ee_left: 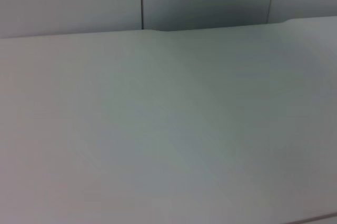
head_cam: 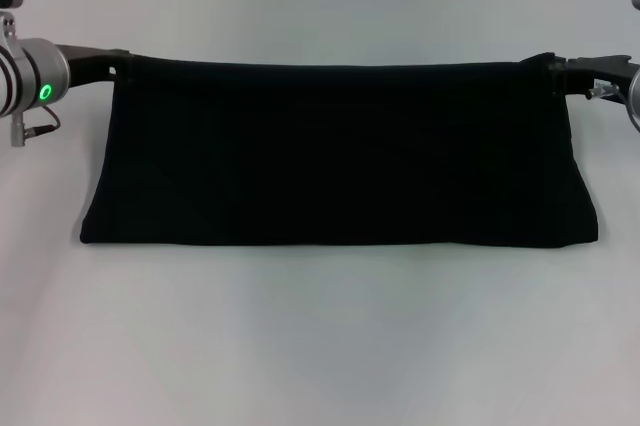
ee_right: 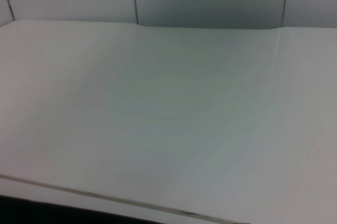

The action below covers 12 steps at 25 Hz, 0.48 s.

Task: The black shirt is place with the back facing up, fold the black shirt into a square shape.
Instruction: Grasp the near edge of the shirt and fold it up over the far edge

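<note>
Black, soft plain-fabric shirt (head_cam: pixel 340 156) hangs as a taut wide band above the white table (head_cam: pixel 320 346); my left gripper (head_cam: pixel 118 68) and right gripper (head_cam: pixel 552 66) pinch its far corners.

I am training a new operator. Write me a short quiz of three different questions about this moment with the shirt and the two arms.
1. True or false: the black shirt is held by only one end effector.
2. Which edge of the shirt is stretched straight between the arms? A) the far edge B) the near edge C) neither
3. Fill in: the shirt's near edge rests on the white ____.

Key
1. False. The left end effector grips the far left corner and the right end effector grips the far right corner.
2. A. The far edge runs taut from one to the other.
3. table.
</note>
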### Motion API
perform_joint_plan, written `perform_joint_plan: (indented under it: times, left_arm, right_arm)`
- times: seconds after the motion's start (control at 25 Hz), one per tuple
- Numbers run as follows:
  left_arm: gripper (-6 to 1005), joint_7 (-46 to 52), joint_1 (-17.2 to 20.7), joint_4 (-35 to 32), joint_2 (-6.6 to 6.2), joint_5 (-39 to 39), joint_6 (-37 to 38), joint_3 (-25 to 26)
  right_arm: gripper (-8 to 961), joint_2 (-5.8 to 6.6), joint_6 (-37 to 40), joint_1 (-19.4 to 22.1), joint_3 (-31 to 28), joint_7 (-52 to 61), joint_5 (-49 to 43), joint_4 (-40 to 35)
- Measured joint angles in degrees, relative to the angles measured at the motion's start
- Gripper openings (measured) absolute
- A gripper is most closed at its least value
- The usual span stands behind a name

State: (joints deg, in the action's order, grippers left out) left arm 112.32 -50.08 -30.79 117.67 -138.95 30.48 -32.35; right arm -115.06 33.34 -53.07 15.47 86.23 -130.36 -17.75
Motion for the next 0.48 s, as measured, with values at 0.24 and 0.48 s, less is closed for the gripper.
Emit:
perform_joint_plan:
  times: [0.24, 0.48]
  left_arm:
    - [-1, 0.0, 0.0, 0.0, -0.02, 0.1, -0.3, 0.0]
    - [0, 0.0, -0.3, 0.8, 0.44, 0.1, -2.3, 0.0]
  right_arm:
    - [22, 0.12, -0.1, 0.1, 0.0, 0.0, 0.1, 0.0]
    - [23, -0.10, -1.0, 0.1, 0.0, 0.0, 0.1, 0.0]
